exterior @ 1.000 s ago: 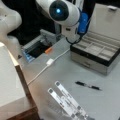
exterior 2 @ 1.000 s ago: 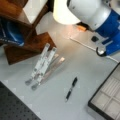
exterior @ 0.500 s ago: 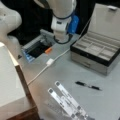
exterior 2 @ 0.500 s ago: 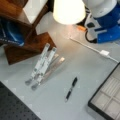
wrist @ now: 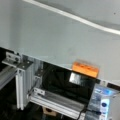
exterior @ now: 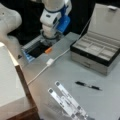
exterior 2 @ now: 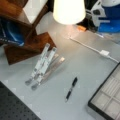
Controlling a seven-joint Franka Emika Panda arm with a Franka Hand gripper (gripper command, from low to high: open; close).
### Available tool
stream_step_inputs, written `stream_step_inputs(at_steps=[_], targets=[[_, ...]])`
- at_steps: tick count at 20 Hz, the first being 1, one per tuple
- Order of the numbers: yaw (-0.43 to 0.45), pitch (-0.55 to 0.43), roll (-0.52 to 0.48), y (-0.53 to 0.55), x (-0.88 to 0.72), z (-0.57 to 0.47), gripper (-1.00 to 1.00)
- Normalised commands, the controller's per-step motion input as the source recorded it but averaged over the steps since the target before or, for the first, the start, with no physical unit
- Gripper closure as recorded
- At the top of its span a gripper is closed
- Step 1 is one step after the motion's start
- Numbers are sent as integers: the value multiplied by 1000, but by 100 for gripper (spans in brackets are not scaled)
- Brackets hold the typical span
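In a front view my gripper [exterior: 49, 42] hangs below the white and blue wrist, down at the table's back edge over a dark gap framed by aluminium rails. Its fingers are hidden there and do not show in the wrist view. Nearest to it is a small orange block [exterior: 48, 50] on the table edge, also seen in a front view [exterior 2: 81, 28] and in the wrist view [wrist: 85, 69]. A white cable with an adapter [exterior: 49, 62] runs across the grey table just in front of it.
A black pen [exterior: 88, 85] lies mid-table, and a folded metal stand [exterior: 67, 101] lies near the front. An open grey compartment box [exterior: 100, 50] stands at a front view's right. A wooden stand [exterior 2: 25, 37] holds a blue book. Aluminium rails [wrist: 22, 80] border the gap.
The arm has come down and shifted a little to a front view's left, bringing the wrist over the table's back edge near the orange block. Nothing on the table has moved.
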Motion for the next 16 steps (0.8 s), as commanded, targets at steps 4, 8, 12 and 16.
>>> stream_step_inputs(at_steps=[4, 8, 12, 16], targets=[[-150, -291, -247, -115, -433, -249, -100], [-70, -255, -314, -88, -353, -217, -100], [-54, -184, -284, -47, -277, -164, -100], [-25, -134, -232, -55, -215, -128, -100]])
